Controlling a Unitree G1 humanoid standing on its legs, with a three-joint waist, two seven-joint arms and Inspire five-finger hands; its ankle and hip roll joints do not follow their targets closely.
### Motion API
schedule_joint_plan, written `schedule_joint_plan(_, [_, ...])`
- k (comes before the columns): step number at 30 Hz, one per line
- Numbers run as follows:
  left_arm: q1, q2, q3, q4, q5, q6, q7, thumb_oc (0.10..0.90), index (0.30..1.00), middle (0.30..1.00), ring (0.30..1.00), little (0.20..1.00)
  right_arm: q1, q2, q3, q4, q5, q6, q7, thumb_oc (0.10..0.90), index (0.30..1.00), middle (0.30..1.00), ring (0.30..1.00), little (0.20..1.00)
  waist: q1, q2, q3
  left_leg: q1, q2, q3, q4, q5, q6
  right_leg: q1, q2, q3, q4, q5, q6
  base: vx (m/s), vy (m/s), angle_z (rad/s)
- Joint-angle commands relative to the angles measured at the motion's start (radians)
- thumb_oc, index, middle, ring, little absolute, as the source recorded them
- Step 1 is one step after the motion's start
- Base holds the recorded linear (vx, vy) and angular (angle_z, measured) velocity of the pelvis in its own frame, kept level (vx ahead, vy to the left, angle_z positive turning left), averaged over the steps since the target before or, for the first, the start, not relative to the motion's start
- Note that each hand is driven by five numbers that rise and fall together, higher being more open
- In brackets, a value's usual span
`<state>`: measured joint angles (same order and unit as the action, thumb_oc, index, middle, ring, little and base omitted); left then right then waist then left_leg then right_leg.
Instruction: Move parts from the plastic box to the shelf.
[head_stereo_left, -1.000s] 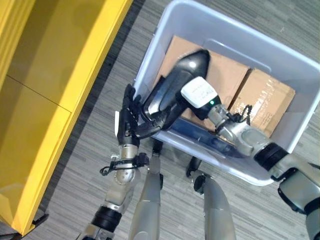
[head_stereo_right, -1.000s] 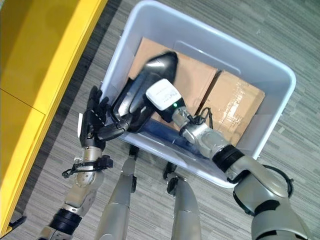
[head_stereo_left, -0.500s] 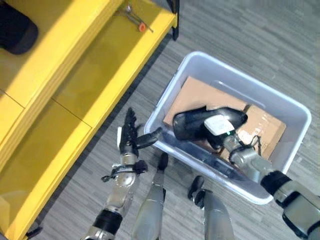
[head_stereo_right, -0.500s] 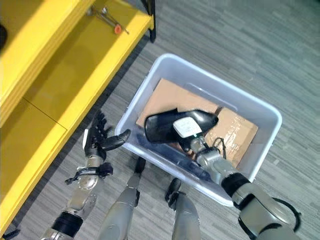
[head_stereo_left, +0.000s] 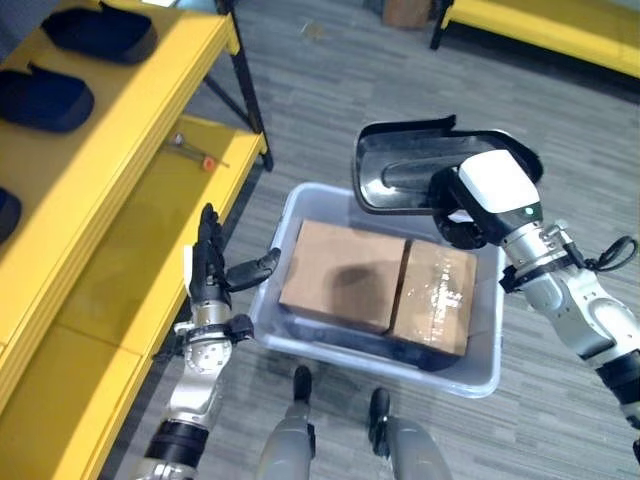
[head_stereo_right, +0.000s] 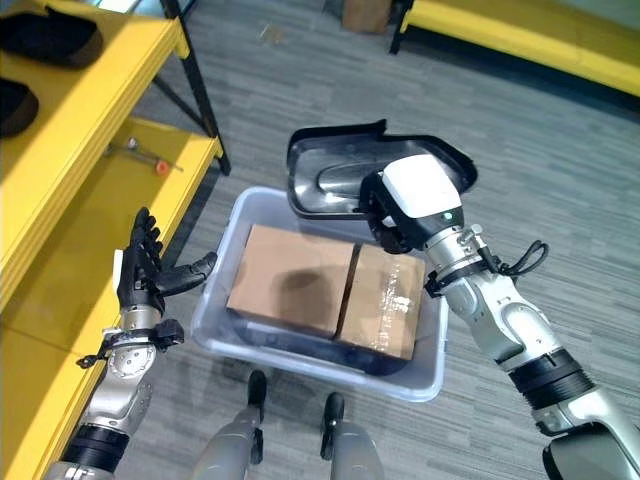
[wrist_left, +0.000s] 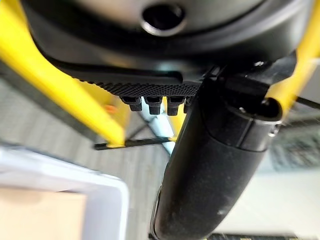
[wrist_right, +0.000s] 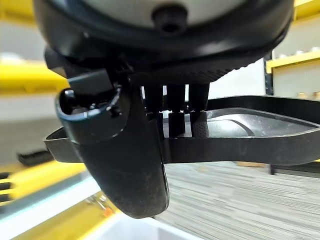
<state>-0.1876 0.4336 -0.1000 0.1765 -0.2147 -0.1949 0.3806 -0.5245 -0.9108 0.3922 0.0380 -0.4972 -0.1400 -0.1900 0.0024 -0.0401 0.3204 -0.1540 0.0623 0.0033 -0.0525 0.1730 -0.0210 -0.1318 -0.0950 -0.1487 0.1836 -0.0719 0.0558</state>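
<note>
— Gripping a black moulded part (head_stereo_right: 375, 175), is it? What are the fingers doing?

— In the right wrist view the right hand (wrist_right: 150, 115) has its fingers over the part's rim and its thumb curled under it, so the shell is pinched. From the head it hangs above the far edge of the plastic box (head_stereo_left: 262, 330), clear of what lies inside. The left hand (head_stereo_left: 212, 275) is beside the box's near-left corner, fingers straight up, thumb out toward the box, holding nothing.

— So how far along would you say?

— Partway, by my reading. Dark shells of a similar look (head_stereo_left: 45, 98) already lie on the top level of the yellow shelf (head_stereo_left: 150, 70), which suggests several deliveries are done. This one is out of the box but not yet over the shelf. Carrying it across and setting it down is left.

— Anything else about?

— Two cardboard boxes (head_stereo_left: 340, 275) side by side fill the plastic box, with something dark beneath them; whether more parts remain I cannot tell. A small tool with an orange tip (head_stereo_left: 192, 153) lies on the lower shelf level.

— Obstacles?

— The shelf's black upright (head_stereo_left: 245, 95) stands at the shelf's far end, and the left hand sits between the box and the shelf.
</note>
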Motion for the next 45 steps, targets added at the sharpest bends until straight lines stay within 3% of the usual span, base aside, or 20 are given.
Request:
schedule_joint_plan(1, [-0.021, 0.103, 0.018, -0.055, 0.168, -0.086, 0.04, 0.9, 1.0, 1.0, 1.0, 1.0, -0.098, 0.005, 0.047, -0.045, 0.161, -0.081, 0.009, 0.4, 0.3, 0.3, 0.3, 0.3, 0.015, -0.056, -0.169, 0.092, 0.068, -0.01, -0.013, -0.102, -0.052, 0.073, -0.098, 0.078, -0.175, 0.123, 0.095, 0.09, -0.018, -0.15])
schedule_joint_plan(5, [-0.043, 0.187, 0.006, -0.054, 0.329, -0.079, 0.068, 0.9, 1.0, 1.0, 1.0, 1.0, -0.138, -0.006, 0.08, -0.081, 0.312, -0.12, 0.07, 0.4, 0.3, 0.3, 0.3, 0.3, 0.002, -0.056, -0.204, 0.123, 0.077, 0.008, -0.017, -0.104, -0.055, 0.09, -0.092, 0.094, -0.178, 0.126, 0.096, 0.07, -0.022, -0.17])
schedule_joint_plan(10, [-0.11, 0.357, -0.086, -0.069, 0.655, -0.061, 0.12, 0.9, 1.0, 1.0, 1.0, 1.0, -0.185, -0.024, 0.128, -0.103, 0.502, -0.15, 0.13, 0.4, 0.3, 0.3, 0.3, 0.3, -0.016, -0.052, -0.244, 0.152, 0.086, 0.026, -0.022, -0.112, -0.062, 0.109, -0.088, 0.108, -0.183, 0.123, 0.098, 0.04, -0.007, -0.1])
schedule_joint_plan(13, [-0.138, 0.409, -0.141, -0.074, 0.792, -0.042, 0.137, 0.9, 1.0, 1.0, 1.0, 1.0, -0.177, -0.043, 0.131, -0.123, 0.62, -0.155, 0.161, 0.4, 0.3, 0.3, 0.3, 0.3, -0.03, -0.05, -0.268, 0.17, 0.09, 0.032, -0.026, -0.119, -0.064, 0.124, -0.087, 0.111, -0.189, 0.122, 0.101, 0.05, -0.003, -0.01])
schedule_joint_plan(18, [-0.198, 0.461, -0.22, -0.071, 0.92, -0.024, 0.136, 0.9, 1.0, 1.0, 1.0, 1.0, -0.168, -0.05, 0.125, -0.14, 0.711, -0.156, 0.183, 0.4, 0.3, 0.3, 0.3, 0.3, -0.046, -0.049, -0.287, 0.183, 0.095, 0.041, -0.03, -0.123, -0.065, 0.136, -0.086, 0.117, -0.198, 0.125, 0.104, 0.02, 0.007, -0.03])
schedule_joint_plan(23, [-0.217, 0.48, -0.249, -0.087, 0.967, -0.022, 0.135, 0.9, 1.0, 1.0, 1.0, 1.0, -0.161, -0.042, 0.112, -0.146, 0.715, -0.156, 0.177, 0.4, 0.3, 0.3, 0.3, 0.3, -0.05, -0.05, -0.292, 0.187, 0.097, 0.048, -0.032, -0.125, -0.066, 0.14, -0.086, 0.12, -0.205, 0.128, 0.104, 0.01, 0.006, -0.06])
schedule_joint_plan(33, [-0.293, 0.39, -0.264, -0.174, 1.046, 0.012, 0.2, 0.9, 1.0, 1.0, 1.0, 1.0, -0.131, 0.03, 0.094, -0.149, 0.698, -0.151, 0.162, 0.4, 0.3, 0.3, 0.3, 0.3, -0.064, -0.054, -0.299, 0.197, 0.098, 0.055, -0.034, -0.132, -0.062, 0.148, -0.086, 0.131, -0.207, 0.127, 0.103, 0.0, 0.001, -0.01])
schedule_joint_plan(45, [-0.121, 0.354, -0.164, -0.064, 1.01, 0.035, 0.214, 0.9, 1.0, 1.0, 1.0, 1.0, -0.002, 0.019, -0.025, -0.12, 0.648, -0.153, 0.135, 0.4, 0.3, 0.3, 0.3, 0.3, -0.068, -0.052, -0.3, 0.202, 0.098, 0.063, -0.035, -0.132, -0.064, 0.151, -0.083, 0.138, -0.217, 0.132, 0.1, 0.0, 0.0, 0.0])
